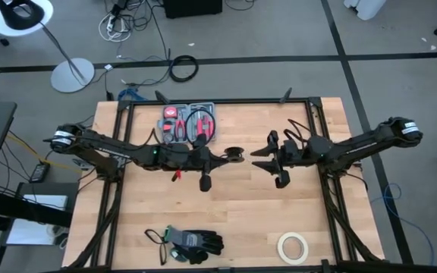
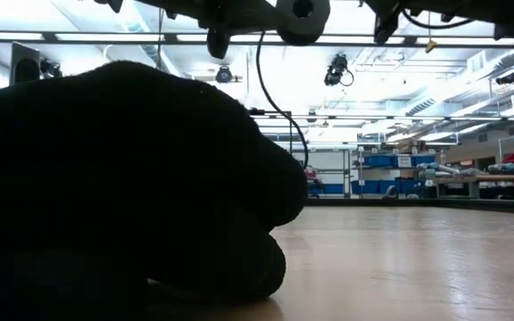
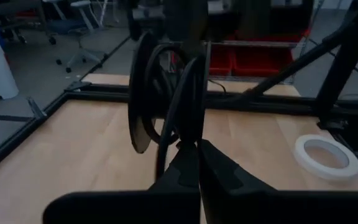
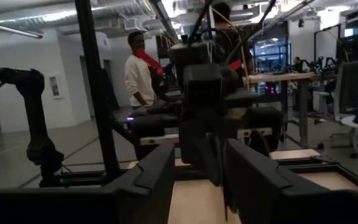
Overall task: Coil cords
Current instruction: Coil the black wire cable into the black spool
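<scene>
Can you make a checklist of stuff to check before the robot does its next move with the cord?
1. Left gripper shut on the coil: ok.
2. Coil held up off the table: ok.
3. Right gripper open and apart from the coil: ok.
4. Cord's loose tail hanging free, not snagged: cannot tell.
5. Gloves and tape roll lie away from both arms: ok.

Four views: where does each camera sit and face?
High: overhead, looking straight down at the table; both arms show.
Low: at table-top height, facing the room; black gloves block its left.
Left wrist: past shut jaws holding the cord coil.
Right wrist: past open jaws toward the left arm.
Shared: high and left wrist show the tape roll.
</scene>
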`<move>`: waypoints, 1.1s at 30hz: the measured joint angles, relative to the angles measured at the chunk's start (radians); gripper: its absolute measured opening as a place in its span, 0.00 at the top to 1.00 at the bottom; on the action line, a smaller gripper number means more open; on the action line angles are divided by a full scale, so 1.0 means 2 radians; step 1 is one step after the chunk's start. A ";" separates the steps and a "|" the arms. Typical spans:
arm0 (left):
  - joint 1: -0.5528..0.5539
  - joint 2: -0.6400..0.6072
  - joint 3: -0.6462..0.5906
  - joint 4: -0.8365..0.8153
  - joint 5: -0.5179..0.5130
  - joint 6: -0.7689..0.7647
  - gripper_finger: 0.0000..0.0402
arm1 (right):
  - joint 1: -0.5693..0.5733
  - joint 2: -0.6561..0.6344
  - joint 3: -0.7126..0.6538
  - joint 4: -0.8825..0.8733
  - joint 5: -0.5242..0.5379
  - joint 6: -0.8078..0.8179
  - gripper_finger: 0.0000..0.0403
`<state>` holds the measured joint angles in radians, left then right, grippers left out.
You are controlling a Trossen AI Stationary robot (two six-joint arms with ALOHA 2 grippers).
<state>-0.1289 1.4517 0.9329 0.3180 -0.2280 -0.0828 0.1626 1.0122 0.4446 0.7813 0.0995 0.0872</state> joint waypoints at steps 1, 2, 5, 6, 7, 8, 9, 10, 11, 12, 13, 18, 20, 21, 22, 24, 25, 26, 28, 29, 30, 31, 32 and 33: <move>0.000 -0.002 0.000 -0.006 0.004 0.000 1.00 | 0.000 -0.006 0.000 -0.010 0.002 0.000 0.64; 0.000 -0.004 0.000 -0.016 0.008 0.000 1.00 | 0.000 -0.012 0.000 -0.029 0.008 0.003 0.65; 0.000 -0.009 0.006 -0.043 0.036 0.001 1.00 | 0.000 -0.023 0.000 -0.098 0.025 0.018 0.65; 0.000 -0.010 0.010 -0.054 0.049 0.003 1.00 | 0.000 -0.022 0.000 -0.119 0.029 0.027 0.65; 0.000 -0.011 0.016 -0.067 0.060 0.008 1.00 | 0.000 -0.021 0.000 -0.144 0.030 0.036 0.65; 0.000 -0.011 0.025 -0.078 0.070 0.014 1.00 | 0.000 -0.015 0.000 -0.163 0.030 0.047 0.65; 0.000 -0.011 0.033 -0.092 0.076 0.019 1.00 | 0.000 -0.007 0.000 -0.177 0.030 0.054 0.65; 0.000 -0.011 0.041 -0.112 0.082 0.025 1.00 | 0.000 0.002 0.000 -0.187 0.028 0.060 0.65; 0.000 -0.011 0.049 -0.131 0.088 0.029 1.00 | 0.000 0.010 0.000 -0.191 0.025 0.064 0.65; 0.000 -0.010 0.057 -0.142 0.093 0.037 1.00 | 0.000 0.020 0.000 -0.189 0.021 0.064 0.65; 0.000 -0.010 0.063 -0.147 0.099 0.043 1.00 | 0.000 0.031 0.000 -0.180 0.017 0.062 0.66; 0.003 -0.010 0.080 -0.142 0.103 0.053 1.00 | -0.001 0.085 0.000 -0.133 0.016 0.036 0.66; 0.004 -0.010 0.084 -0.143 0.103 0.054 1.00 | -0.005 0.105 0.000 -0.122 0.016 0.031 0.66; 0.004 -0.010 0.086 -0.141 0.103 0.055 1.00 | -0.008 0.115 0.000 -0.114 0.016 0.030 0.66; 0.004 -0.010 0.087 -0.139 0.103 0.055 1.00 | -0.011 0.125 0.000 -0.108 0.016 0.030 0.66; 0.004 -0.010 0.087 -0.131 0.102 0.055 1.00 | -0.017 0.142 0.000 -0.094 0.016 0.029 0.66; 0.003 -0.010 0.087 -0.125 0.102 0.055 1.00 | -0.019 0.152 0.000 -0.082 0.016 0.029 0.66; 0.003 -0.010 0.087 -0.120 0.102 0.055 1.00 | -0.021 0.162 0.000 -0.068 0.016 0.026 0.66; 0.003 -0.010 0.087 -0.111 0.101 0.056 1.00 | -0.024 0.178 0.000 -0.046 0.016 0.019 0.66; 0.003 -0.010 0.087 -0.109 0.099 0.059 1.00 | -0.026 0.188 0.002 -0.037 0.015 0.019 0.66; 0.003 -0.010 0.087 -0.108 0.098 0.062 1.00 | -0.026 0.196 0.007 -0.035 0.013 0.019 0.66; 0.004 -0.010 0.086 -0.107 0.098 0.062 1.00 | -0.027 0.201 0.011 -0.036 0.009 0.018 0.66; 0.005 -0.010 0.086 -0.104 0.098 0.063 1.00 | -0.028 0.209 0.017 -0.037 0.004 0.017 0.66; 0.005 -0.010 0.086 -0.101 0.098 0.062 1.00 | -0.028 0.217 0.024 -0.037 0.001 0.015 0.66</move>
<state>-0.1188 1.4315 1.1053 0.1158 -0.0319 0.0420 0.1062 1.4452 0.4935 0.7072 0.1014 0.1181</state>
